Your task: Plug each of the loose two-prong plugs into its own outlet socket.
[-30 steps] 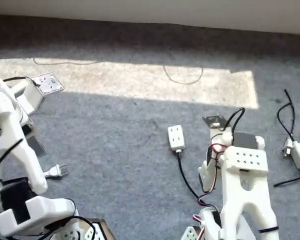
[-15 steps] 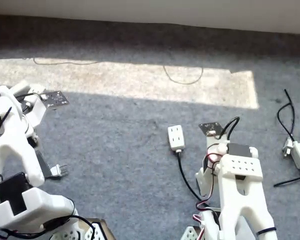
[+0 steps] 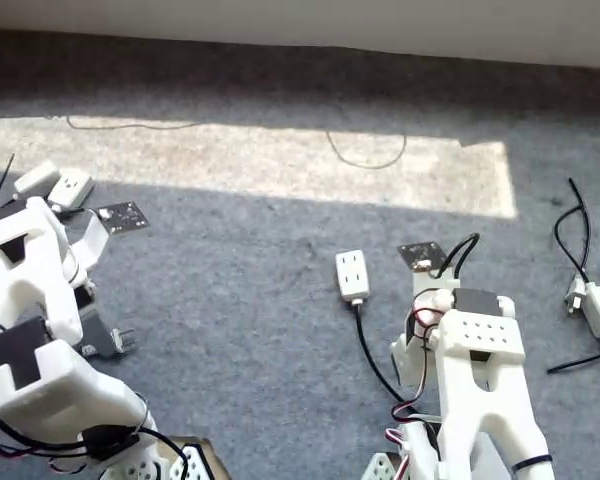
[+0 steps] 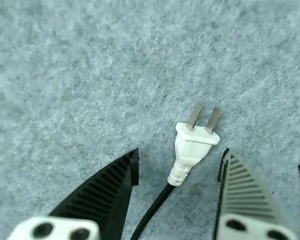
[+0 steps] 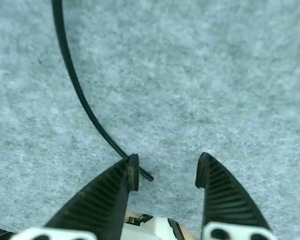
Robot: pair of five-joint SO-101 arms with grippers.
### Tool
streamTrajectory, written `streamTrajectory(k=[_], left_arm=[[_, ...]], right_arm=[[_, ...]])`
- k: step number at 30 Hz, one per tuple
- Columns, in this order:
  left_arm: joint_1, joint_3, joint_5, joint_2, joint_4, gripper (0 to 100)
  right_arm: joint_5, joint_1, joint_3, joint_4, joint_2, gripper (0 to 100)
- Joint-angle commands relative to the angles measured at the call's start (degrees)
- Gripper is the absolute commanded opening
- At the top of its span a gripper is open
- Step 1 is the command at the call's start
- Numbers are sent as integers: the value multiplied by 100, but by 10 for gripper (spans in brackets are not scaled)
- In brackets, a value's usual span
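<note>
We see the plug lying on the carpet between the 2 wide-open fingers of the left gripper, which is the nearer one. The long axis of the plug runs along the fingers, and its 2 prongs point away from the wrist. The right gripper is open too and holds nothing, beside a black cable.

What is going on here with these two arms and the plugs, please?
The left gripper hangs open over a white two-prong plug lying on the grey carpet, with the plug between its jaws and not yet gripped. The right gripper is open too, holding nothing, above the carpet beside a black cable. A white outlet socket lies between the arms.
</note>
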Motion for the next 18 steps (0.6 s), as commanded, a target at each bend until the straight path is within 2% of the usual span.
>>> streamTrajectory(k=[1,9,18], left_arm=[[338,-4,-2435,136,-114,265],[426,-31,-2435,207,-158,105],[426,-4,-2426,207,-158,77]], right_arm=[[9,48,4,-48,-75,191],[9,48,40,-48,-75,191],[9,84,48,-48,-84,191]])
